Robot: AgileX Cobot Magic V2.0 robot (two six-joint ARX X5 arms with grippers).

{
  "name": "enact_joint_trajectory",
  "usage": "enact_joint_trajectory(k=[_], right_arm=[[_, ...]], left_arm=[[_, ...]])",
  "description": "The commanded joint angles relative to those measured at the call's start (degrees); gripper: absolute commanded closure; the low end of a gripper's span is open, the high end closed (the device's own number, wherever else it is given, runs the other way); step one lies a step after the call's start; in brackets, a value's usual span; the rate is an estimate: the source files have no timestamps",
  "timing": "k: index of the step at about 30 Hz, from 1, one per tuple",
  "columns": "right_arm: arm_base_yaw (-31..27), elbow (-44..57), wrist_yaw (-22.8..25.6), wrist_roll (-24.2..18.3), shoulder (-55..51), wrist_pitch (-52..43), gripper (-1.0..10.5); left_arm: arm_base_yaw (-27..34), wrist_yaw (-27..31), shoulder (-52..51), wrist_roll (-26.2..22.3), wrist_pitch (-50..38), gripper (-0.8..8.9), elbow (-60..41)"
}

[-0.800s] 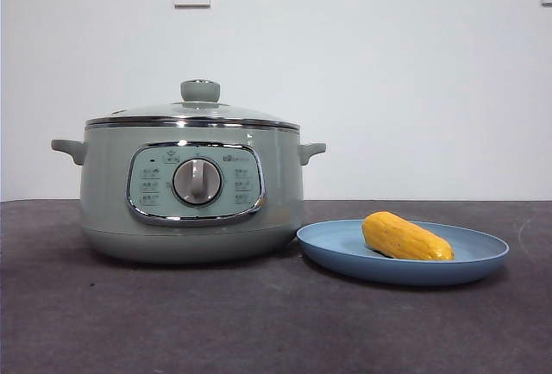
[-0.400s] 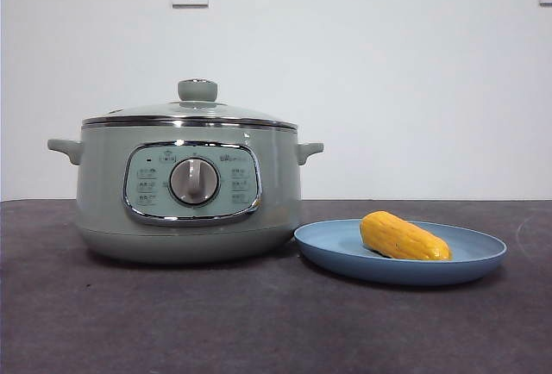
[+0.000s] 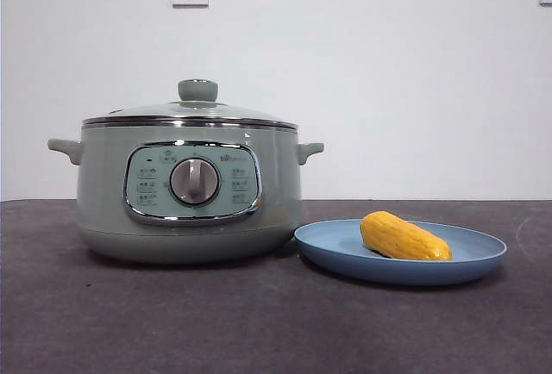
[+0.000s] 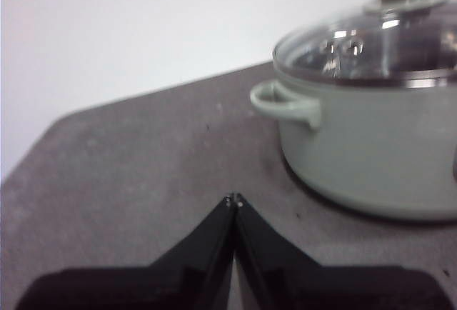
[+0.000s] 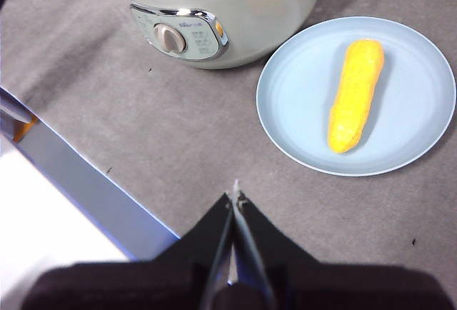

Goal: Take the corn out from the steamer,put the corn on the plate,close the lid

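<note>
My right gripper [image 5: 234, 194] hangs above the dark grey table [image 3: 259, 322], jaws pressed together and holding nothing, well clear of the wide light-blue plate [image 3: 483, 258]. My left gripper [image 4: 233, 200], likewise pinched closed and empty, is moving down beside the steamer's far handle. The stubby yellow-orange corn [image 3: 404, 236] lies across the plate, which sits just beside the round sage-green steamer [image 3: 190, 189]. The domed glass lid [image 3: 191, 111] sits level on the steamer's rim. The task looks done; the risk I judge is a careless retreat nudging the plate and rolling the corn off.
</note>
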State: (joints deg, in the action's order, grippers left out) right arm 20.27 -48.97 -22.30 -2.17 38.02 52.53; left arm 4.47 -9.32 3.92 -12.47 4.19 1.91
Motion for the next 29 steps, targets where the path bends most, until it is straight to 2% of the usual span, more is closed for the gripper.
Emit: enact_joint_trajectory(k=[1, 5, 29], right_arm=[[0.1, 0.1, 0.1, -0.2, 0.0, -0.2, 9.5], [0.1, 0.1, 0.1, -0.2, 0.0, -0.2, 9.5], [0.1, 0.1, 0.1, -0.2, 0.0, -0.2, 9.5]], left_arm=[[0.2, 0.2, -1.7, 2.2, 0.8, 8.17, -1.7], [0.2, 0.4, -3.8, 2.3, 6.3, 8.17, -1.7], [0.2, 0.2, -3.8, 2.4, 5.5, 8.17, -1.7]])
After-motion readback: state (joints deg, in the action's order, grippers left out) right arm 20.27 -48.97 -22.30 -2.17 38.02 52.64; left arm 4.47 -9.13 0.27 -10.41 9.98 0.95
